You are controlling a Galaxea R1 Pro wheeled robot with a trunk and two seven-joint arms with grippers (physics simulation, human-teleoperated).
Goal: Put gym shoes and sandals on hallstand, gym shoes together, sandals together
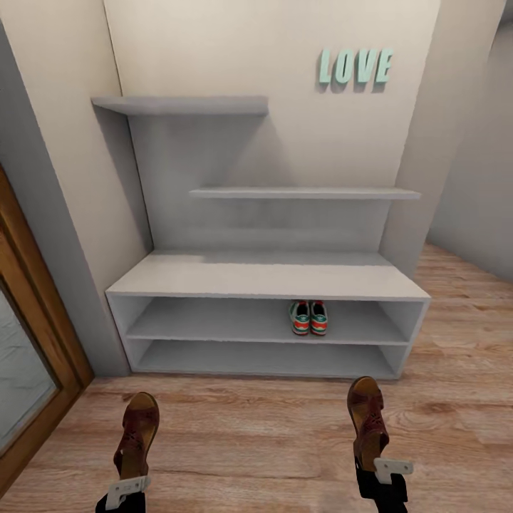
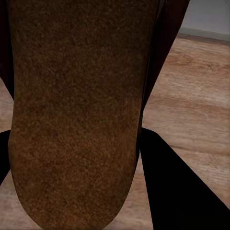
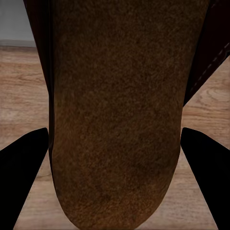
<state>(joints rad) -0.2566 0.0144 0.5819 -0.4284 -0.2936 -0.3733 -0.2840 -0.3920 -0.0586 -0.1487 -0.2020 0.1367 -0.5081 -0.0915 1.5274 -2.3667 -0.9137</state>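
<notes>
Gym shoes [image 1: 308,318]: both stand side by side, touching, in the upper low compartment of the hallstand [image 1: 263,279], right of its middle; this half of the job looks done.
Left sandal [image 1: 137,433]: held at its heel by the left pincer [image 1: 127,490], toe pointing far toward the hallstand, apparently lifted above the corridor floor [image 1: 249,442]. In the left wrist view its brown sole [image 2: 76,120] sits between the dark fingers [image 2: 177,187].
Right sandal [image 1: 367,422]: gripped the same way by the right pincer [image 1: 390,470], toe also aimed at the hallstand; in the right wrist view its sole [image 3: 120,120] lies between the dark fingers [image 3: 206,167].
Pincer state: each is closed onto its sandal's heel.
Spacing: the two sandals are well apart, one left, one right.
Remaining: I judge both sandals have yet to be set on the hallstand, next to each other.
</notes>
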